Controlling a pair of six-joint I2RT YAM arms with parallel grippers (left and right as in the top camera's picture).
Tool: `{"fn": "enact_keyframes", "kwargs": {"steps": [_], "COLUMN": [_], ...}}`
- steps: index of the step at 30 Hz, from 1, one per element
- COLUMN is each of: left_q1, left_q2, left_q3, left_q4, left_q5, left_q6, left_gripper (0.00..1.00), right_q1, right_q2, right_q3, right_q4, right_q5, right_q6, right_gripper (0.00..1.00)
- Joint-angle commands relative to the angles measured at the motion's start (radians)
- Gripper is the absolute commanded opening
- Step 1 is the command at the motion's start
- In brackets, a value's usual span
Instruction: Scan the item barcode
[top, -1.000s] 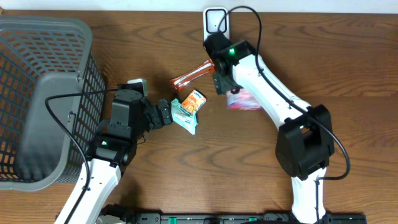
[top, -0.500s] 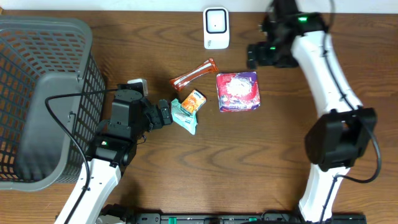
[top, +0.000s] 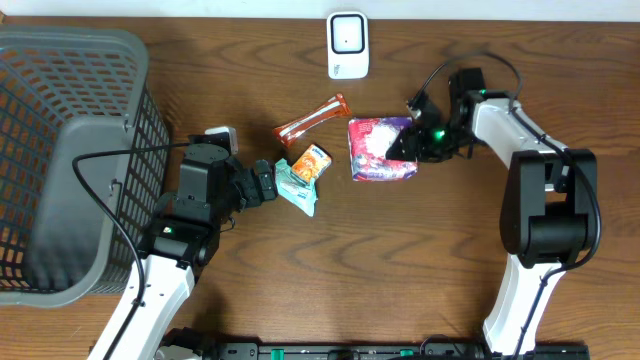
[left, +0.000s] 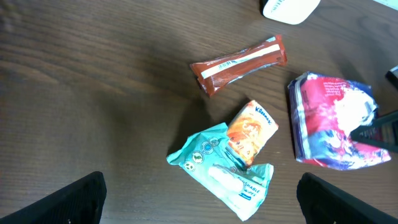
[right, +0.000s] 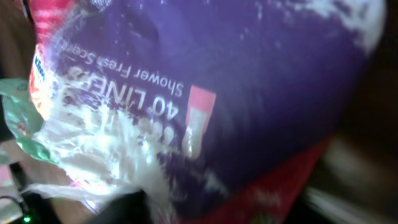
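Pickup step, I'd guess: right gripper (top: 404, 146) at right edge of pack (top: 375, 150), mid-frame on surface (top: 380, 260); can't tell if clamped. Left gripper (top: 268, 184) wide open. Next: firm hold, lift, barcode toward scanner (top: 347, 43) up top.

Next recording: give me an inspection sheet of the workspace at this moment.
Surface: wooden table, no spills seen.
Job's things: liner pack lying flat; white scanner at the far edge.
Clutter: snack bar; orange packet overlapping a teal tissue pack.
Grippers: left gripper open beside the tissue pack; right gripper at the liner pack's right edge, grip unclear.
Cables: black cable by the left arm; another cable looping over the right arm.
Surroundings: grey basket at left.
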Motion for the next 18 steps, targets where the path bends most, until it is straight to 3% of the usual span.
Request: {"fn": "enact_keyframes", "kwargs": {"steps": [1,10,18], "left_q1": [0.003,0.003,0.003], "left_q2": [0.002,0.002,0.002], "left_q3": [0.007,0.007,0.007], "left_q4": [0.001,0.001,0.001], "left_q5": [-0.012,-0.012,-0.012], "left_q6": [-0.002,-0.002,-0.002], "left_gripper": [0.98,0.98,0.98], "right_q1": [0.008,0.019,0.127], "right_q2": [0.0,-0.159,-0.385], "right_q3": [-0.019,0.063,0.063], "right_q4": [0.012,0.059,0.275], "right_q5": [-0.039,-0.054,0.205], "right_q6": [-0.007,-0.088,-0.157], "right_gripper": [0.02,0.01,0.01]}}
